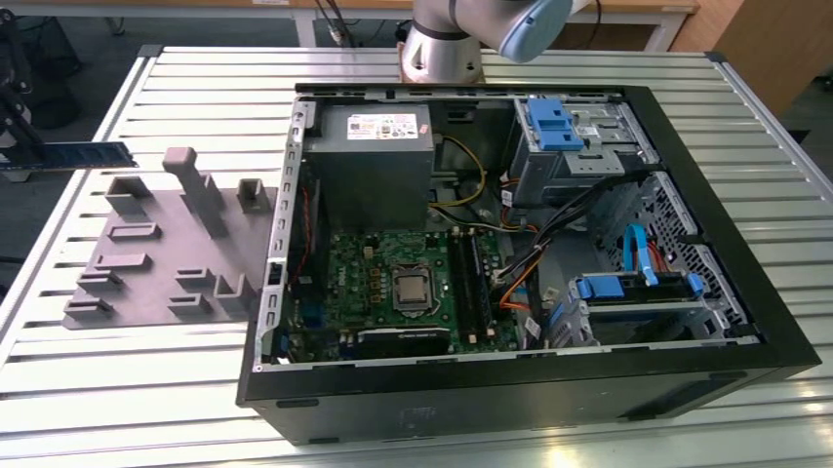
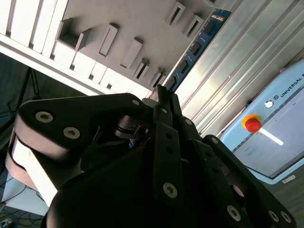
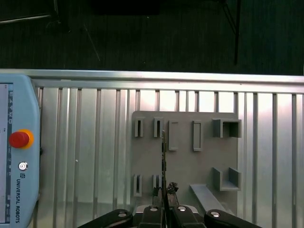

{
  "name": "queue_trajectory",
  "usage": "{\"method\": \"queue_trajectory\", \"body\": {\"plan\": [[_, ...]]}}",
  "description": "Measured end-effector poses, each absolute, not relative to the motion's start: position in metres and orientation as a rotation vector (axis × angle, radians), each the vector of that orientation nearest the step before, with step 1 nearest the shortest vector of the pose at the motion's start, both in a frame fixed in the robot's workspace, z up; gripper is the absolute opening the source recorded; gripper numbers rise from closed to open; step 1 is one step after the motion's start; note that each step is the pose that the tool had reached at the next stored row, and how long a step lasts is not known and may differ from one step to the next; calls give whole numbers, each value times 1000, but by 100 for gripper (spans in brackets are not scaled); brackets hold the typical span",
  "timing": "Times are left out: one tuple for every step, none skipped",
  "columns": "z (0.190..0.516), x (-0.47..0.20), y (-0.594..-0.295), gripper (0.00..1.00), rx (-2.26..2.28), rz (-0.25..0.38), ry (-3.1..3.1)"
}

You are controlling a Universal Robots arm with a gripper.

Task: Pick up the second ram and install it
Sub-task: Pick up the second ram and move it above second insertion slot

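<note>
The second ram [image 1: 81, 154] is a slim dark-blue stick held level in the air at the exterior view's far left, beyond the grey holder tray [image 1: 156, 268]. My gripper [image 1: 19, 156] is shut on one end of it. In the second wrist view the black fingers [image 2: 164, 102] clamp the ram [image 2: 195, 47], which reaches out over the tray [image 2: 142, 21]. The first wrist view has the ram [image 3: 164, 152] edge-on, rising from the gripper [image 3: 164, 192] above the tray [image 3: 185, 166]. The green motherboard [image 1: 390, 283] with its long black slots [image 1: 471, 283] lies inside the open case.
The open black computer case [image 1: 729, 322] fills the middle of the slatted metal table [image 1: 156, 390]. It holds a grey power supply [image 1: 369, 166], cables and blue drive cages [image 1: 560, 127]. A teach pendant with a red button [image 3: 19, 139] lies on the table near the tray. The arm's base [image 1: 440, 54] stands behind the case.
</note>
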State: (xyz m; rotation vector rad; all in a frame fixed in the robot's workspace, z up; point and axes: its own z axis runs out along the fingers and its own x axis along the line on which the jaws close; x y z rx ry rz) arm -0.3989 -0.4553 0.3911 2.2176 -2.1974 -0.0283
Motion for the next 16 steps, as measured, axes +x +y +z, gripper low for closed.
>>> {"method": "queue_trajectory", "body": {"plan": [[391,-399,-455,14,2218,-28,-2198],[391,-398,-455,14,2218,-28,-2197],[391,-398,-455,14,2218,-28,-2197],[391,-398,-455,14,2218,-28,-2197],[391,-398,-455,14,2218,-28,-2197],[391,-398,-455,14,2218,-28,-2197],[391,-397,-455,14,2218,-28,-2197],[391,-397,-455,14,2218,-28,-2197],[391,-397,-455,14,2218,-28,-2197],[391,-397,-455,14,2218,-28,-2197],[391,-397,-455,14,2218,-28,-2197],[391,-396,-455,14,2218,-28,-2197],[391,-396,-455,14,2218,-28,-2197],[391,-396,-455,14,2218,-28,-2197],[391,-396,-455,14,2218,-28,-2197],[391,-396,-455,14,2218,-28,-2197]]}}
